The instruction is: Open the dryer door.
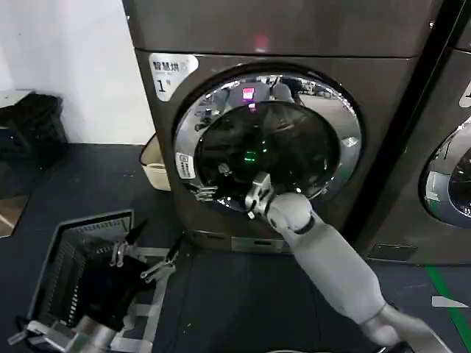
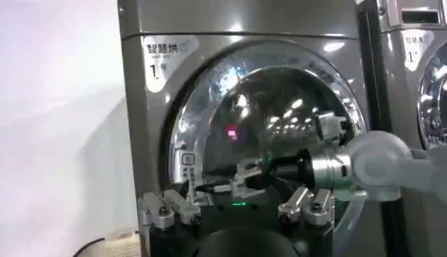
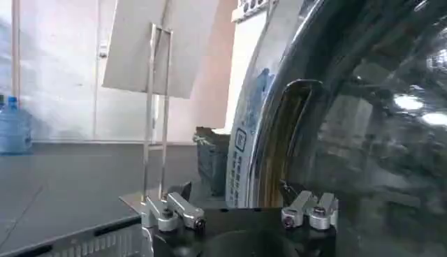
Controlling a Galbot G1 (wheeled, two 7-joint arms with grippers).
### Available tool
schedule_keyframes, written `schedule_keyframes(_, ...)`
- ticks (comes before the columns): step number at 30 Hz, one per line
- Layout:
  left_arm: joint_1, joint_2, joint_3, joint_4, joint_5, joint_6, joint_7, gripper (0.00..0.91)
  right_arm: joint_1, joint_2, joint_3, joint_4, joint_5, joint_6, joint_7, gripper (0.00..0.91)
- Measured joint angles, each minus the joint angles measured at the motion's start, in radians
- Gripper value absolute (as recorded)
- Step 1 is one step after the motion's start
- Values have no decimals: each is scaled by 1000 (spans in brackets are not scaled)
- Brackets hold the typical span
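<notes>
The dryer [image 1: 383, 110] is a dark bronze-grey machine with a white "1" label [image 1: 168, 77]. Its door [image 1: 268, 140], a wide chrome ring around dark glass, lies against the front. My right gripper [image 1: 210, 193] is at the door's lower-left rim, next to the small white sticker [image 1: 185, 165]. In the right wrist view this gripper [image 3: 234, 199] is open, and the chrome rim [image 3: 244, 140] stands just ahead between its fingers. The left wrist view shows the right gripper [image 2: 213, 187] against the glass. My left gripper [image 1: 147, 257] hangs open low on the left, away from the dryer.
A second, similar machine [image 1: 449, 169] stands close on the right. A beige tub [image 1: 154, 165] sits by the dryer's left side, with a dark crate [image 1: 29, 125] farther left. Under my left arm stands a grey plastic basket [image 1: 81, 272]. Green tape [image 1: 449, 294] marks the floor.
</notes>
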Motion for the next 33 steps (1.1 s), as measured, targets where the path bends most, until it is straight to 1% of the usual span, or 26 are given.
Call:
schedule_keyframes(5,-7,7,-13,-4,-41,20,8,907,12,3,-8,-15,28,-17,-26,907)
schedule_keyframes(10,-19,17,-39,18,-56,29,13,907,-11,-24,1,17,24,-33,-103,907)
schedule_keyframes(12,-25,26,-57,27,-84,41,34,907,-22,-38,7,33,18,-38,-151,907)
schedule_keyframes(15,-37,41,-99,53,-84,80,57,907,-38,-62,18,55,13,-41,-223,907)
schedule_keyframes(18,-43,59,-161,81,-102,84,76,907,-52,-86,28,75,13,-42,-275,907)
schedule_keyframes(22,-63,91,-249,121,-152,100,70,907,-81,-117,47,111,17,-43,-346,907)
schedule_keyframes(27,-96,152,-316,160,-245,116,19,907,-128,-162,77,160,42,-18,-428,907)
schedule_keyframes(29,-113,185,-321,176,-296,137,-5,907,-151,-184,91,182,43,2,-463,907)
schedule_keyframes(33,-153,252,-306,212,-395,146,-26,907,-201,-230,121,220,43,26,-527,907)
